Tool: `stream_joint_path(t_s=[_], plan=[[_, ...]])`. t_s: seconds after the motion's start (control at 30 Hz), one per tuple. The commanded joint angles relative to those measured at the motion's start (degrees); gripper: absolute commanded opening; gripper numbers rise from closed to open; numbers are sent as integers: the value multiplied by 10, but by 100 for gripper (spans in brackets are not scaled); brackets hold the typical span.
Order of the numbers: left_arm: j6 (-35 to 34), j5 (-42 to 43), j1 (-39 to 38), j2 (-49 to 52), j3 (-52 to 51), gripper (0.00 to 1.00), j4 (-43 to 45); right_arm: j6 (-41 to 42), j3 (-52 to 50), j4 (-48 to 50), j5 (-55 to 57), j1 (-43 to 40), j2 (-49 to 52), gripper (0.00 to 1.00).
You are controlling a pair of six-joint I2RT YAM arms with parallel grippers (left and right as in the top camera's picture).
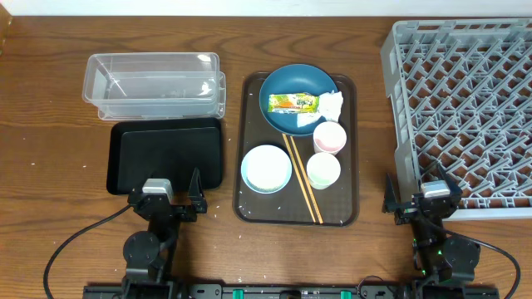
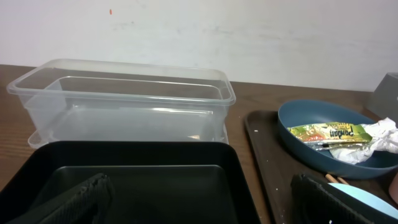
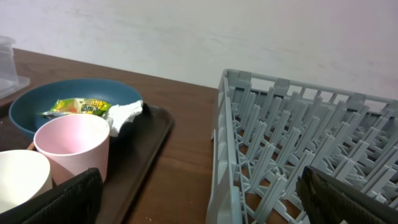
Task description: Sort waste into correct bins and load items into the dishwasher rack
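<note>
On the brown serving tray [image 1: 249,149] a large dark blue bowl [image 1: 283,83] holds the yellow-green wrapper [image 1: 293,102] and the white tissue [image 1: 332,105]. The pink cup [image 1: 329,138], pale cup [image 1: 323,170], light blue bowl [image 1: 266,169] and two chopsticks [image 1: 302,178] lie nearer. The clear tub [image 1: 154,83] and black tray [image 1: 166,155] are left, the grey rack [image 1: 465,108] right. My left gripper [image 1: 166,198] is open at the black tray's near edge. My right gripper [image 1: 422,198] is open at the rack's near left corner. No loose grains are discernible.
The wrapper [image 2: 326,132] and tissue [image 2: 379,140] in the blue bowl [image 2: 305,134] show in the left wrist view right of the tub [image 2: 124,99]. The pink cup [image 3: 73,152] and rack [image 3: 298,143] show in the right wrist view. Cables trail at the near edge.
</note>
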Motion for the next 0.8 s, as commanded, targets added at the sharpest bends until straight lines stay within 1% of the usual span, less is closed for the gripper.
stream_joint_path(t_s=[0.0,0.2,0.37,0.43,0.53,0.63,0.7,0.77], plan=[[3,7,2,-3,-10,95,-18,-7,0,-2,2,5,0,99],[3,7,2,-3,-10,95,-18,-3,0,5,-5,5,0,99],[3,7,2,-3,-10,95,-18,43,0,27,9,5,0,99],[-7,7,2,-3,-7,95,-18,73,5,29,32,5,0,99],[-45,7,2,9,12,95,-18,96,21,26,61,5,0,99],[-60,7,2,46,52,95,-19,97,50,20,73,5,15,99],[-60,7,2,90,89,95,-24,97,78,15,83,5,41,99],[-60,7,2,156,142,95,-51,97,118,1,88,5,87,99]])
